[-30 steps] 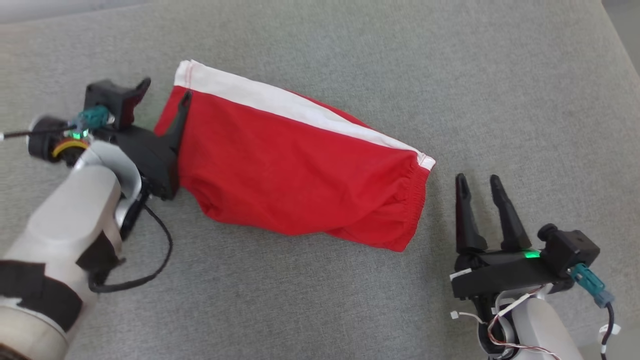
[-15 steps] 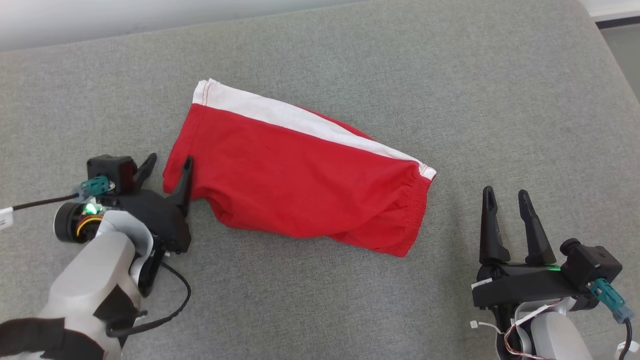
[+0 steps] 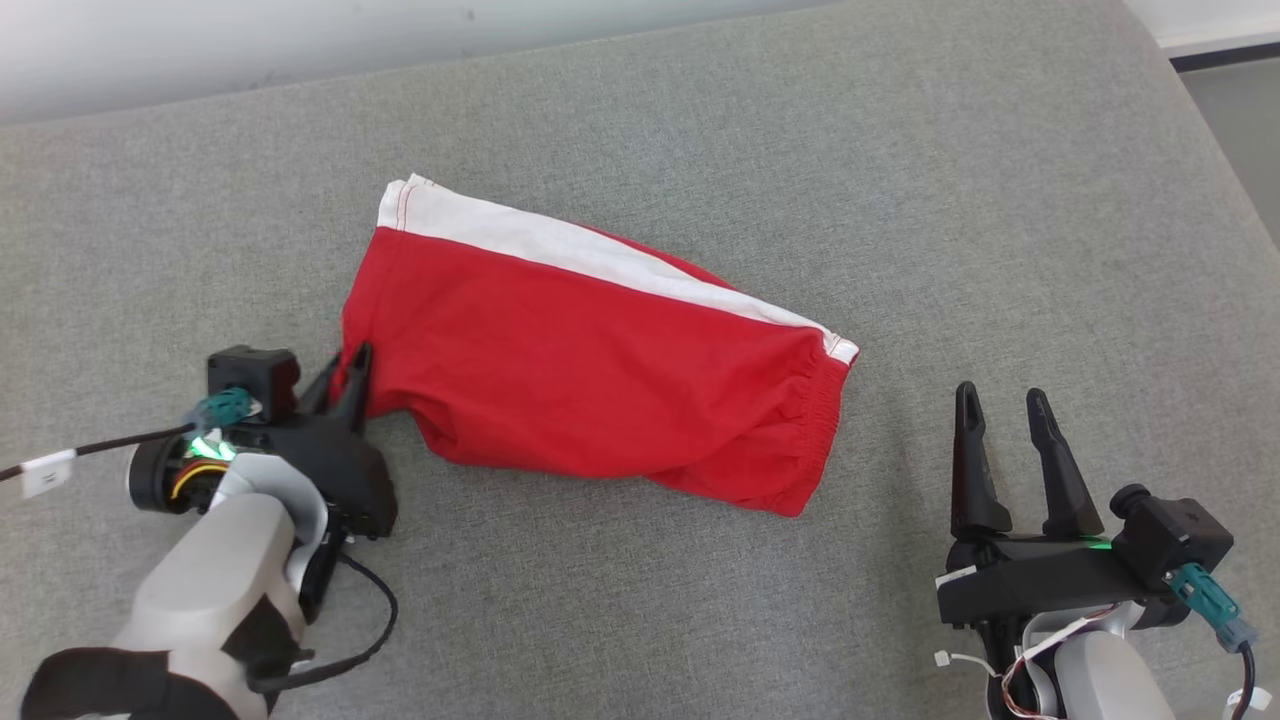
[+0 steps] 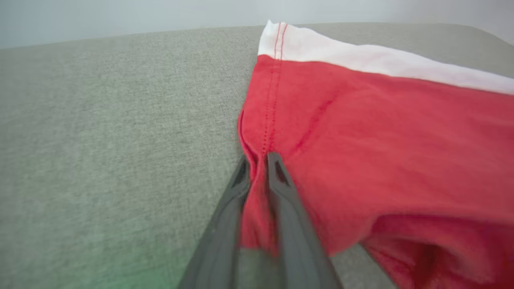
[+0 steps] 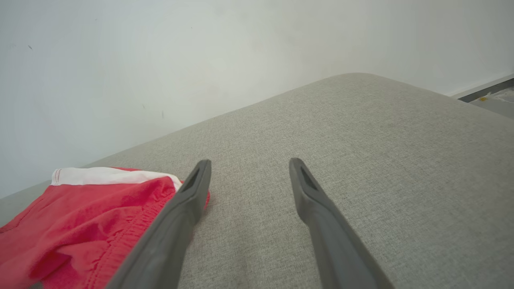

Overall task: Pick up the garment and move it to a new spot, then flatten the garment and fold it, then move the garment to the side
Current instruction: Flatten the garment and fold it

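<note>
One broad grey upholstered surface (image 3: pixel 950 200) carries everything here. The red shorts (image 3: pixel 600 390) lie near its middle, doubled leg over leg and slanting from far left to near right. Their white side stripe (image 3: pixel 560 245) runs along the far edge. The elastic waistband (image 3: pixel 825 430) faces the right gripper (image 3: pixel 1000 392) and the leg hem (image 3: pixel 365 300) faces the left gripper (image 3: pixel 343 368).

The right gripper stands near the waistband end without touching it, its two fingers well apart and nothing between them. The left gripper sits at the near corner of the hem. In the left wrist view its fingers are drawn together on a ridge of red cloth. How many layers that pinch has caught is hard to say, since the cloth low between the fingers is blurred.

From the lie of the cloth, I judge the step in hand to be pinching the near hem corner so the shorts can be tugged straight. The near edge bulges, so they are not fully flat. The next move calls for the left gripper to draw the hem corner nearer and then let go, while the right gripper stays open and clear. The cloth can then lie straighter, whereas a lift by one corner alone would probably let the doubled legs fall open.
</note>
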{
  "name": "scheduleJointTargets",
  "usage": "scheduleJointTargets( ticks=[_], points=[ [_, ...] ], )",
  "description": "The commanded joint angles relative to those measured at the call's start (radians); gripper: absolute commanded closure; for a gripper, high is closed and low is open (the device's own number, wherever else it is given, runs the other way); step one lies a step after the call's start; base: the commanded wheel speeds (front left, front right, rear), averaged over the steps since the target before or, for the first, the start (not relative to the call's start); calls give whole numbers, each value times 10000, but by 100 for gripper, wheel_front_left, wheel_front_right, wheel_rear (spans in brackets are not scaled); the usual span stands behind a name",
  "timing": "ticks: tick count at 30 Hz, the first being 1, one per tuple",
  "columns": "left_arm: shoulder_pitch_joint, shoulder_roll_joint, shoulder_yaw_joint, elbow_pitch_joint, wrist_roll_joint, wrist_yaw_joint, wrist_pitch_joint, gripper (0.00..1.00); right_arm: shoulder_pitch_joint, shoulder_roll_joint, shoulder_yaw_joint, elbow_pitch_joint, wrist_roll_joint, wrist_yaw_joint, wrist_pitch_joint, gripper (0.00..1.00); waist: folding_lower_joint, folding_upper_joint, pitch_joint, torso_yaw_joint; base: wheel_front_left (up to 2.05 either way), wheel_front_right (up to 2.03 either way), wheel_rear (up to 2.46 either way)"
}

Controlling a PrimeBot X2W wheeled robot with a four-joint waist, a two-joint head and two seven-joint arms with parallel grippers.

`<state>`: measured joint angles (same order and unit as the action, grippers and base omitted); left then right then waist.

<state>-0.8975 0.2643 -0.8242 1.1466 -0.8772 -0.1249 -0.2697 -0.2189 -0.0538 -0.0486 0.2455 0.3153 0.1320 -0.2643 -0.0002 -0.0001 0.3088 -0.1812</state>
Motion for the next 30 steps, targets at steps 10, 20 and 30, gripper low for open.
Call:
scheduleJointTargets(
  ticks=[10, 20, 30],
  points=[
    [162, -166, 276, 321, -33, 162, 67, 100, 270, 36, 5, 31, 15, -22, 2, 0, 2, 1, -363, 128, 0, 0, 0],
    [1078, -206, 1131, -558, 455, 631, 41, 100, 473, 26, 125, 219, -85, -22, 0, 0, 2, 1, -839, 602, 0, 0, 0],
    [2280, -264, 2213, -1641, 1022, 1262, 40, 100, 869, 34, 133, 198, -81, -20, 0, 0, 2, 1, -1252, 1150, 0, 0, 0]
  ],
)
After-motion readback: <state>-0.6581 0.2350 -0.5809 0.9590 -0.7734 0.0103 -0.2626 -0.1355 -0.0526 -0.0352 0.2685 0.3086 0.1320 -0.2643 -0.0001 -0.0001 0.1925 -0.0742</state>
